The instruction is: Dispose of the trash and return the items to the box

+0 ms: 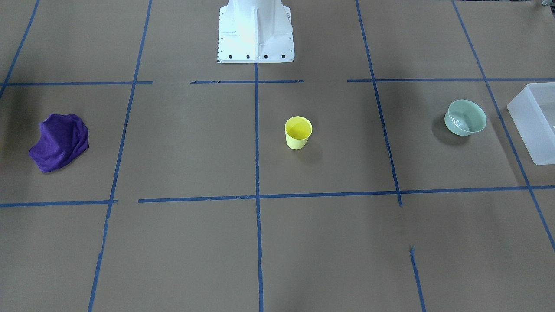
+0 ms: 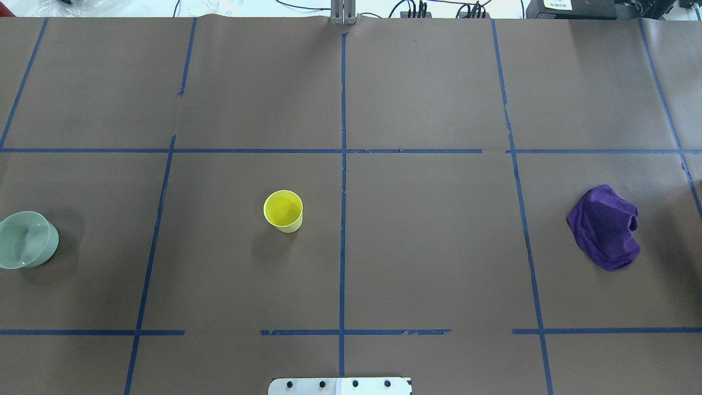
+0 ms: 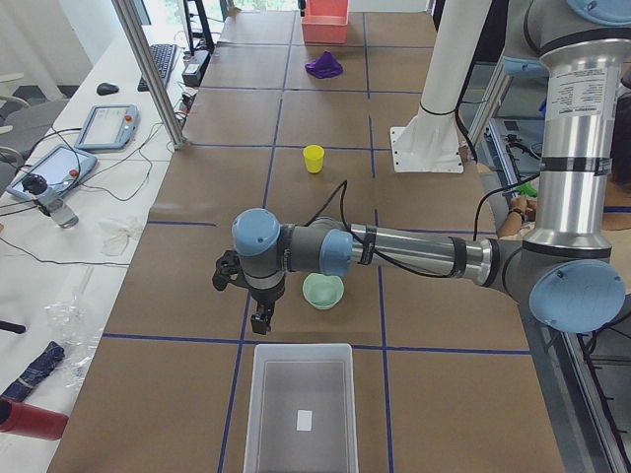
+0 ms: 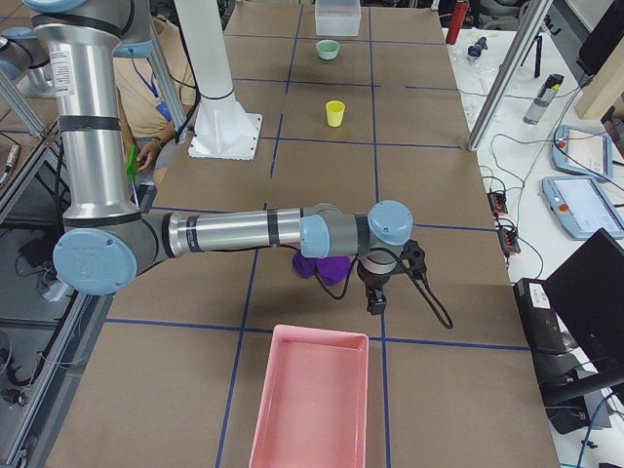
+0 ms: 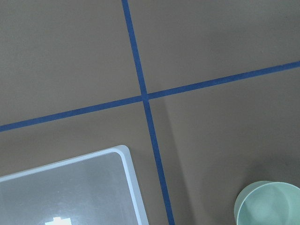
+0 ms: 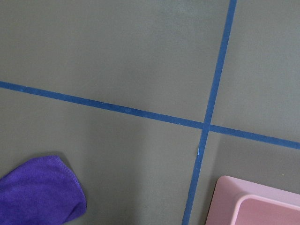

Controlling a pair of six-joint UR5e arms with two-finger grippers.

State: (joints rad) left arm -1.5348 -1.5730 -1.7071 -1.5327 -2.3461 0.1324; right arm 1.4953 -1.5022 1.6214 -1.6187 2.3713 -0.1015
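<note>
Brown paper surface [image 1: 190,143] gridded with blue tape [image 1: 257,156]; places are given from the yellow cup [image 1: 298,132], listed from the robot's left end outward. Frosted white box [image 3: 296,389]: open-topped, well apart from the cup, at the left end. Left hand [image 3: 259,322]: hangs above the surface between box and cup, near the bowl, apart from both; cannot tell whether its fingers are apart or together. Mint-green bowl [image 3: 322,291]: upright, on the cup's box side, outside the box. Cup: upright, near the middle, in front of the white pedestal [image 1: 256,34]. Purple cloth [image 2: 604,226]: crumpled, well beyond the cup. Right hand [image 4: 375,302]: above the surface just past the cloth; finger position cannot be told. Pink tray [image 4: 310,400]: farthest from the cup.
</note>
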